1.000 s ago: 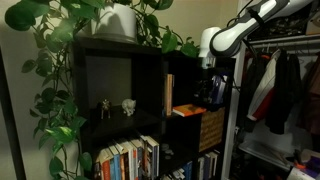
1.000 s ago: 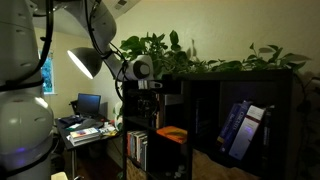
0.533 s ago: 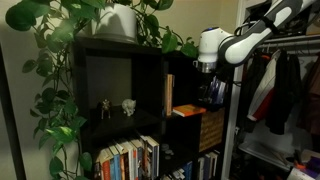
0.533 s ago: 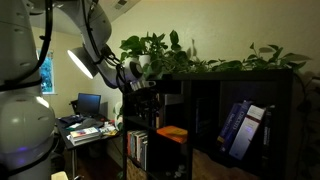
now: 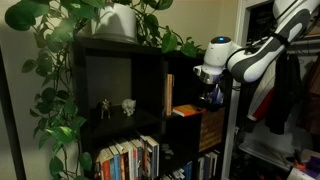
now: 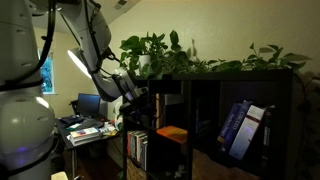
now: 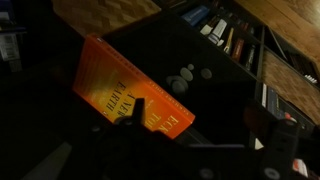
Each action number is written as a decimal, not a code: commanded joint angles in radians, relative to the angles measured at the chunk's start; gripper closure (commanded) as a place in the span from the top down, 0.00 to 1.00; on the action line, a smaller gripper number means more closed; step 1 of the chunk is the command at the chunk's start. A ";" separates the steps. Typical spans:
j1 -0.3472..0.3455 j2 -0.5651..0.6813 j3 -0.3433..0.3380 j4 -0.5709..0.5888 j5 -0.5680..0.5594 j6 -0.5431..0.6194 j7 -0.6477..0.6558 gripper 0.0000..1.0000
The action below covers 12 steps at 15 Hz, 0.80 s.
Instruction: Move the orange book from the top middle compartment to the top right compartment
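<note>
The orange book (image 7: pixel 125 92), a thin bright-orange paperback with dark print on its cover, lies flat on the floor of an upper cubby in the black box-shelf unit (image 5: pixel 120 52), and nothing holds it. One end juts past the shelf's front lip. That overhang probably matters, since it offers the jaws an edge to pinch without reaching deep inside. The top middle cubby's walls enclose it.

A thin tan upright book (image 5: pixel 168 95) stands just beside it, and a woven brown basket (image 5: pixel 210 127) sits lower down. The dark two-fingered gripper (image 5: pixel 213 95) hangs before the shelf front, level with the upper row, near the book but apart from it. In the wrist view its fingers look spread with nothing between them, and the camera sees the cover at a slant.

The black-walled top right compartment (image 6: pixel 250 88), where blue books (image 6: pixel 240 128) lean, is well apart from the paperback, so the transfer appears not yet done. Trailing green plants (image 5: pixel 100 20) crown the unit.
</note>
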<state>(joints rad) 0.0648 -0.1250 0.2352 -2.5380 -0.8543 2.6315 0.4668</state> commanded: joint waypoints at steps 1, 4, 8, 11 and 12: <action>-0.032 0.034 0.002 -0.010 -0.184 0.074 0.157 1.00; -0.018 0.042 -0.001 -0.002 -0.152 0.040 0.128 1.00; -0.017 0.047 -0.001 0.001 -0.149 0.040 0.127 1.00; -0.025 0.079 0.001 0.027 -0.223 0.033 0.169 1.00; -0.027 0.097 0.000 0.041 -0.250 0.035 0.183 1.00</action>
<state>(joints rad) 0.0476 -0.0681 0.2345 -2.5309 -1.0257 2.6702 0.5973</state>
